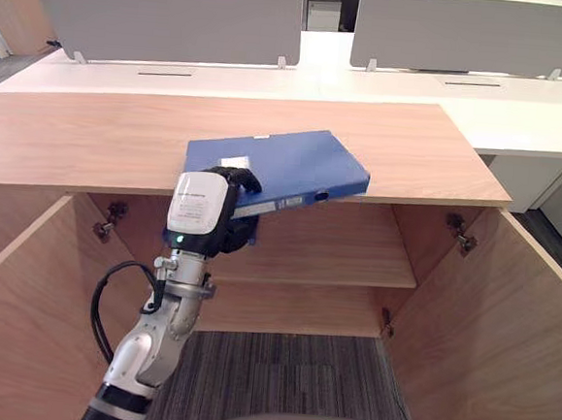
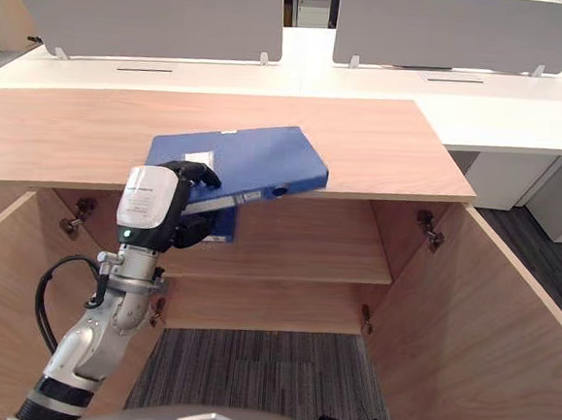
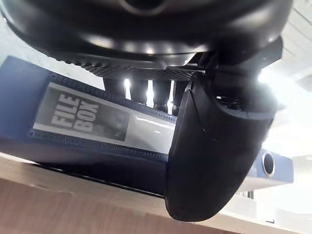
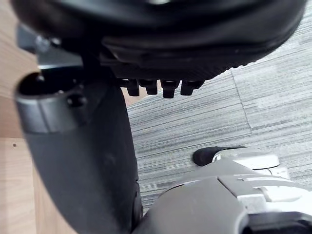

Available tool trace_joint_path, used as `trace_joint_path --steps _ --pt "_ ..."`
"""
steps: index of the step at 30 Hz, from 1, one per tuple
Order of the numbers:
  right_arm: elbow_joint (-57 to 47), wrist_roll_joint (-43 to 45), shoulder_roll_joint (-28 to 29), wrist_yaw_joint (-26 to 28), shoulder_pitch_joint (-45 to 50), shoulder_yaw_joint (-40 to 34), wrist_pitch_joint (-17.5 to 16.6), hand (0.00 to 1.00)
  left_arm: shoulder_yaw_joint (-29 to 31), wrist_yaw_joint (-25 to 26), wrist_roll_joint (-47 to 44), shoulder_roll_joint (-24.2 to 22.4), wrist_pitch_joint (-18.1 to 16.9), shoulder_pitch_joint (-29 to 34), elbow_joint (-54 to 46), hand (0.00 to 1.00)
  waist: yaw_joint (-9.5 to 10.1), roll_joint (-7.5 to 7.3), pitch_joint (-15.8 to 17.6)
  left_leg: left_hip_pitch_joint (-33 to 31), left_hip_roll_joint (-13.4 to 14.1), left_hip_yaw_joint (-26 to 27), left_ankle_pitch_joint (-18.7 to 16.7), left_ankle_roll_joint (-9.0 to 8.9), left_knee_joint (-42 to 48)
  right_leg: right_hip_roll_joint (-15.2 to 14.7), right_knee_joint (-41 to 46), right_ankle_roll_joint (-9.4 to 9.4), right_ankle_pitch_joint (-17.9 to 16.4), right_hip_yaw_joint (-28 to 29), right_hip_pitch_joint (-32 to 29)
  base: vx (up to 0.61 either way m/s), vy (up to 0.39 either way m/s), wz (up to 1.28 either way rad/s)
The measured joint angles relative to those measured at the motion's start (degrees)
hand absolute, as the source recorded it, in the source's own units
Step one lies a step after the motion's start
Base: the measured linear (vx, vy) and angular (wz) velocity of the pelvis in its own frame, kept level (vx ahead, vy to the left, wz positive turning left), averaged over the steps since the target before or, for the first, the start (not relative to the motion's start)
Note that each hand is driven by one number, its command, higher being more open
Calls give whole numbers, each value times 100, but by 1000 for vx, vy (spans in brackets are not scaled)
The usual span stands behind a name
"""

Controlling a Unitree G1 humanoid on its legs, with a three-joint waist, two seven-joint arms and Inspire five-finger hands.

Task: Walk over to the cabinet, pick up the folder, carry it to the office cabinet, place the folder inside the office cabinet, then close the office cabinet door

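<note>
Right now your left hand (image 1: 229, 227) is closed on the blue folder (image 1: 285, 162), just toward 12 o'clock of the middle of the head view. The fingers (image 1: 235, 177) curl over the folder's top face, and in the left wrist view the thumb (image 3: 214, 146) presses against its spine beside a pale label (image 3: 83, 114).

The folder rests on the wooden top of the cabinet (image 1: 92, 137). Its near end juts out past the top's front edge, and its far corner points toward 2 o'clock. A small round hole (image 3: 267, 163) shows at one end of the spine.

Below the top, you see the cabinet standing open. One door (image 1: 19, 326) swings out at 8 o'clock and the other door (image 1: 486, 323) at 4 o'clock, with a shelf (image 1: 336, 253) between them holding another blue folder, partly hidden behind your left hand. Grey striped carpet (image 1: 278, 375) lies at 6 o'clock.

Beyond the cabinet, at 12 o'clock, runs a white desk (image 1: 523, 103) with grey partition screens (image 1: 169, 21) standing on it.

Your right hand (image 4: 83, 156) shows in its own wrist view, over the carpet and beside a wooden panel. You cannot tell from that view whether it is open or closed.
</note>
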Motion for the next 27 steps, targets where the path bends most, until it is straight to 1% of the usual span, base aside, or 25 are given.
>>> trace_joint_path --steps 3,9,13,16,18,19,21,22,24,27 --pt "-12 10 -6 0 0 3 0 100 143 -3 -62 -122 4 13 -105 0 0 6 4 0 1 33 -19 -1 20 3 -37 2 16 35 1 11 -4 -7" --pt "-173 205 -12 -13 -3 177 -4 100 149 -18 -522 -236 -70 131 -281 0 -11 12 19 -17 -4 75 -48 -1 22 0 -128 7 76 74 12 2 -2 -4" --pt "-403 219 -18 -51 28 402 -44 100 34 -31 -1169 -572 -206 426 -875 0 -12 3 27 -22 3 156 -72 -5 25 -1 -125 15 81 160 -28 -14 -2 -10" --pt "-616 236 -3 -119 46 461 -57 100 -273 -54 -1708 -800 -378 544 -1187 0 -11 8 24 -32 4 229 -92 3 26 -1 -117 29 90 242 -72 -17 0 -12" --pt "-989 350 17 -170 135 639 -86 100 -754 -181 -2263 -903 -520 563 -1403 0 -16 17 12 -104 4 253 -92 6 28 -1 -96 39 97 273 -164 -24 -6 -6" --pt "-1025 374 26 -172 146 640 -94 100 -810 -208 -2348 -909 -532 569 -1426 0 -16 18 11 -109 4 255 -92 6 28 -1 -94 39 97 276 -172 -17 -7 -6" --pt "-1269 437 100 -179 161 650 -166 100 -1213 -429 -2999 -948 -684 581 -1543 0 -16 40 -4 -124 6 307 -97 14 28 3 -76 41 100 331 -218 -13 -6 -10" --pt "-1327 437 110 -185 161 672 -176 100 -1303 -489 -3174 -969 -721 582 -1552 0 -16 49 -10 -117 6 323 -101 19 28 3 -73 42 100 350 -221 -11 -5 -14" --pt "-1589 445 139 -245 163 797 -193 100 -1637 -699 -3949 -1025 -771 581 -1628 0 -26 91 -38 -98 6 363 -115 35 29 3 -62 44 102 405 -229 -16 -6 -12" --pt "-1856 472 184 -247 167 848 -224 100 -1803 -934 -4657 -1019 -831 582 -1657 0 -71 124 -59 -90 8 376 -118 36 28 5 -47 44 102 428 -239 -27 -12 -5"
